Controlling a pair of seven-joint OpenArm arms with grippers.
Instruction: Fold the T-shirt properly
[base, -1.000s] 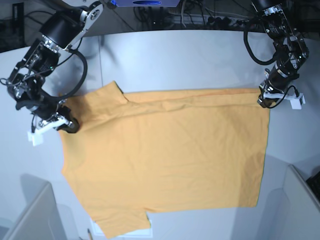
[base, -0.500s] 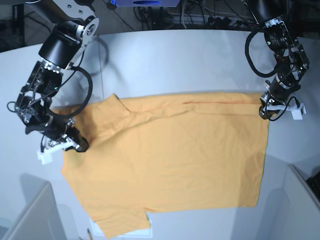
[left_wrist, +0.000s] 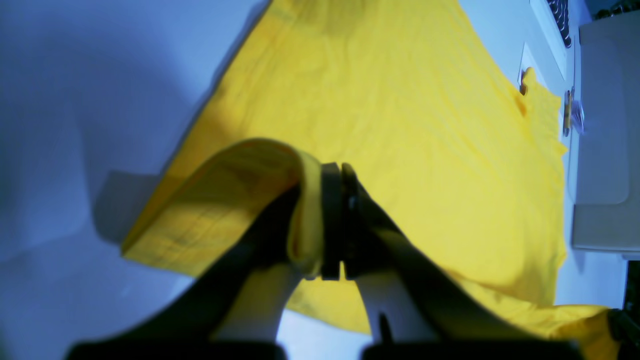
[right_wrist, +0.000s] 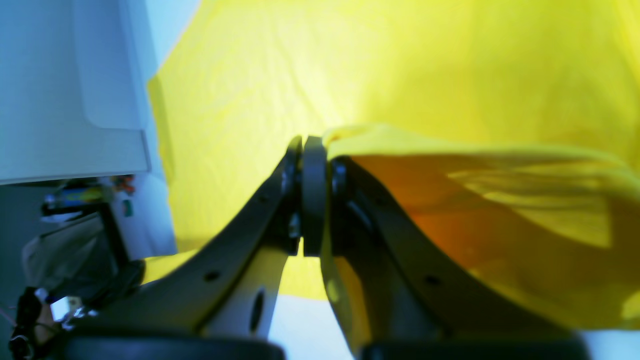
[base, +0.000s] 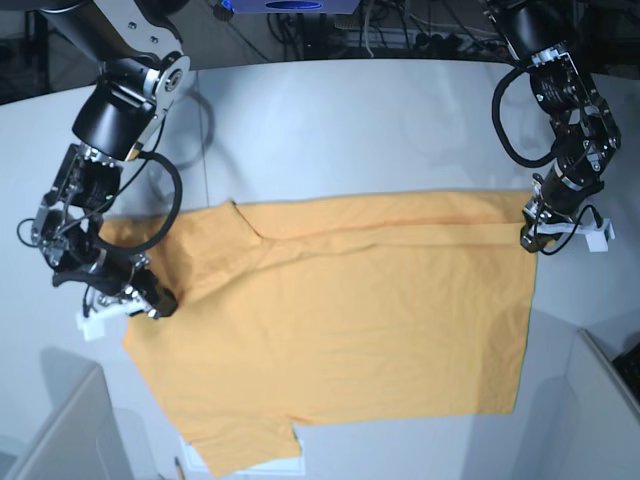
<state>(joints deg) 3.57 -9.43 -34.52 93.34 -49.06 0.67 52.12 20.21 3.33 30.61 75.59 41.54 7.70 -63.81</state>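
While drawing the T-shirt's edge over the table (base: 430, 145) towards six o'clock, pinching its cloth both sides.
Gripped in folds: by the left gripper (base: 531, 238) at three o'clock, by the right gripper (base: 163, 303) near nine.

1. The right arm (base: 95, 205), at ten o'clock, wears matte black, dotted with silvery screws (base: 88, 153).
2. A black cable (base: 178, 190) loops along its three o'clock side.
3. The left arm (base: 572, 130), at two o'clock, matches in black, a white piece (base: 598, 239) near its tip.
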